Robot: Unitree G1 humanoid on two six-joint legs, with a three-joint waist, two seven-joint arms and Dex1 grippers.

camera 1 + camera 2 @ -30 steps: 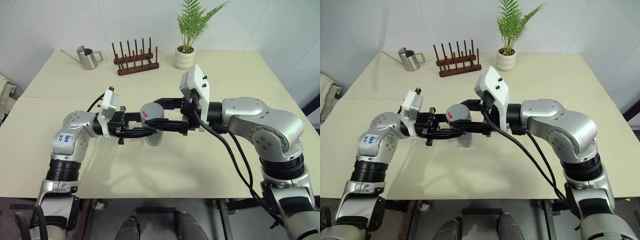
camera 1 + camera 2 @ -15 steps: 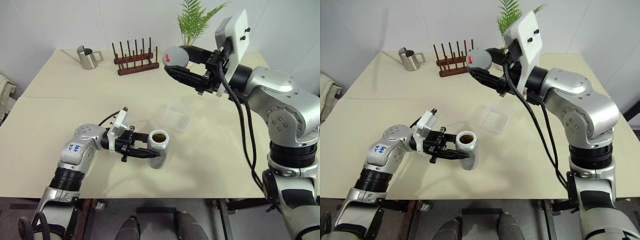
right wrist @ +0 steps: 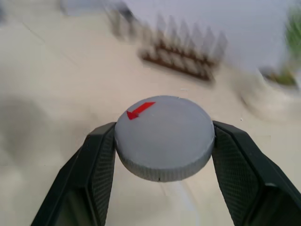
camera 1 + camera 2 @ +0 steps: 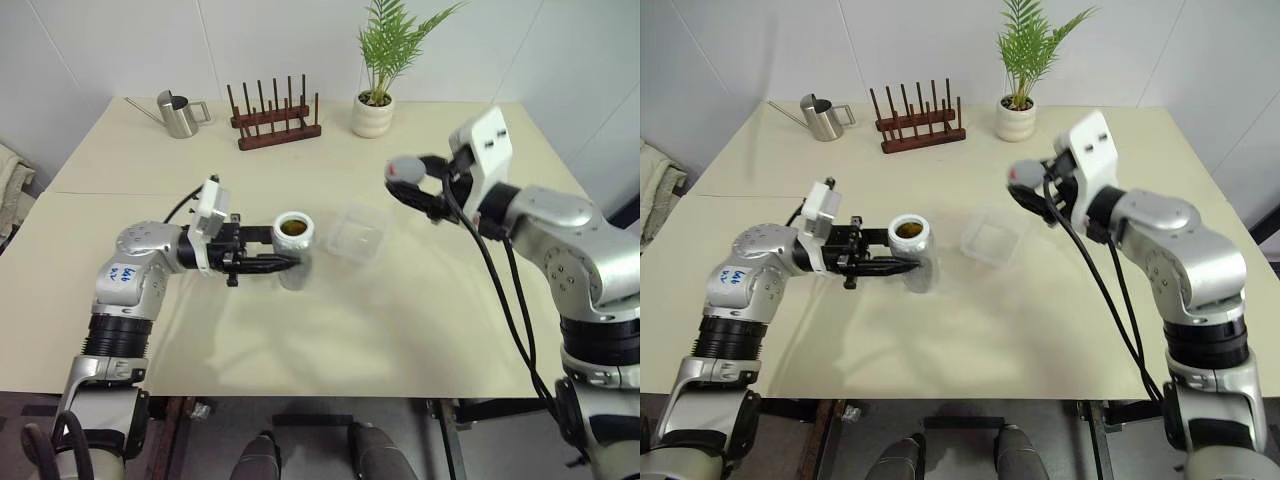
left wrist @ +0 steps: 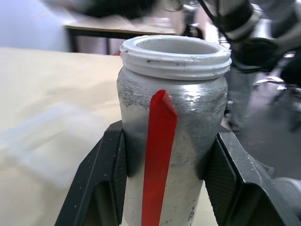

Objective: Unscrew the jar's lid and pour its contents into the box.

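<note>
The silvery jar [image 4: 294,250] with a red stripe [image 5: 157,155] stands upright and open-mouthed left of the table's middle, held just above the surface. My left gripper [image 4: 283,263] is shut on its body from the left. Brown contents [image 4: 292,227] show inside the mouth. The round grey lid [image 4: 404,168] with a red mark [image 3: 139,110] is off the jar, held in the air over the right half of the table, with my right gripper [image 4: 411,186] shut on it. The clear box [image 4: 358,233] lies on the table between the jar and the lid, just right of the jar.
At the back of the table stand a steel watering can [image 4: 177,113], a dark wooden rack of pegs [image 4: 271,118] and a white pot with a green plant [image 4: 371,114]. A seam in the tabletop [image 4: 100,193] runs left of the jar.
My right gripper has carried the lid from on top of the jar up and away, and now holds it lower on the right. The left gripper still holds the opened jar.
</note>
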